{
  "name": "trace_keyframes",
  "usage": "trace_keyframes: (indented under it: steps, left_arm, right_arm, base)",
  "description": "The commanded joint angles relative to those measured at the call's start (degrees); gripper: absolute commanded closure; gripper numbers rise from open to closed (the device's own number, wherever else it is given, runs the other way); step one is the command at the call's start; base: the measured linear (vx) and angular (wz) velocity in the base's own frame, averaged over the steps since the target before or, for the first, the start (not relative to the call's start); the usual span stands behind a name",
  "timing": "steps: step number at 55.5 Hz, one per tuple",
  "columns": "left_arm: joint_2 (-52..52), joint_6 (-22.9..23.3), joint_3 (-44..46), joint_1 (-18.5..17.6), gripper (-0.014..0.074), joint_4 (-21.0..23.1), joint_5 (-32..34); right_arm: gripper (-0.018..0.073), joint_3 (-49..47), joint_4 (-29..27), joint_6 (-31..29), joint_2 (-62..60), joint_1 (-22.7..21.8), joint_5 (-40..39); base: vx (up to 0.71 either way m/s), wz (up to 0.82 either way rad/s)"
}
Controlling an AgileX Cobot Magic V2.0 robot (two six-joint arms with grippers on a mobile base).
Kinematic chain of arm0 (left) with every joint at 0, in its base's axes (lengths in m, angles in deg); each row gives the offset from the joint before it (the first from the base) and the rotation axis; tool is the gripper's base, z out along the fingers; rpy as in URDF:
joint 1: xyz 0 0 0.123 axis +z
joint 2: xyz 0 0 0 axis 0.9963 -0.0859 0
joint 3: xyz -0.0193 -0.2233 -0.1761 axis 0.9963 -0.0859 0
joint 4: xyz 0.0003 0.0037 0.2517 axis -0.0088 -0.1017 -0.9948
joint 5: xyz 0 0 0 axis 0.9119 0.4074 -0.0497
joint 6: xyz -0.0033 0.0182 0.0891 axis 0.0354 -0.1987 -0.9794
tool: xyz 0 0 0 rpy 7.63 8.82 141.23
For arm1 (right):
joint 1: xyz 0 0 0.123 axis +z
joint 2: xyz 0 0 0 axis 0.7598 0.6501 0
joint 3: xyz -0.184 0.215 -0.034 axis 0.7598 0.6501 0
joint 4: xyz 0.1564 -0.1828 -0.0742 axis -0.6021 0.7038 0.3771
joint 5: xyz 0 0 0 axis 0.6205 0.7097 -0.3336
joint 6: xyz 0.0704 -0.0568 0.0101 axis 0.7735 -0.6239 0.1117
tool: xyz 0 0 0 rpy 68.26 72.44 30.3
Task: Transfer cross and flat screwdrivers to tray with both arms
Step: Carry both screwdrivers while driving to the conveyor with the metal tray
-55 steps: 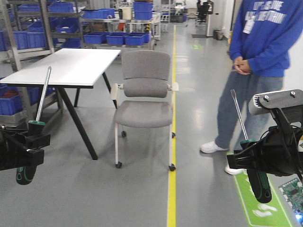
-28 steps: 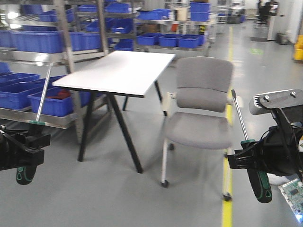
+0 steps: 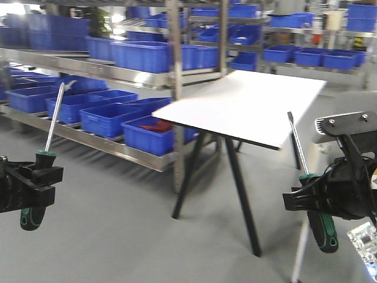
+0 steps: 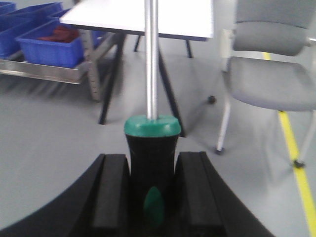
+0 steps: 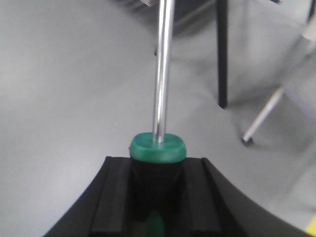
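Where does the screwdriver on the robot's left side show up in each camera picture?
Front view: the left screwdriver is at the far left edge, shaft up, clamped in the left gripper.
Left wrist view: dead centre, handle at the bottom.
Right wrist view: not in it; that is the other screwdriver.
Shared landmark: the black table leg, as far as I can tell.

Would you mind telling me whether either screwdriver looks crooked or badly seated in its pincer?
Nothing stands out. The left pincer clamps the left screwdriver squarely by its handle, and the right pincer the right screwdriver likewise; both shafts point up, leaning only slightly in the front view.
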State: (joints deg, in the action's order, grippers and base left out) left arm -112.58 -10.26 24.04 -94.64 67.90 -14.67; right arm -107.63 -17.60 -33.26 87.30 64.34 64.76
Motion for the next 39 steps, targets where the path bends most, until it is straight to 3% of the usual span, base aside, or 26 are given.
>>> trace_keyframes:
  steps: [1, 39]
  left_arm:
    - [1.3, 0.0, 2.0, -0.3, 0.0596, 1.6, 3.8]
    - [1.3, 0.0, 2.0, -0.3, 0.0596, 1.6, 3.8]
  right_arm:
    - [0.0567, -2.1, 0.5, -0.1, -1.7, -0.2, -4.7]
    - [0.0567, -2.1, 0.5, -0.1, -1.7, -0.2, -4.7]
  base:
    - [0.55, 0.57]
    - [0.54, 0.63]
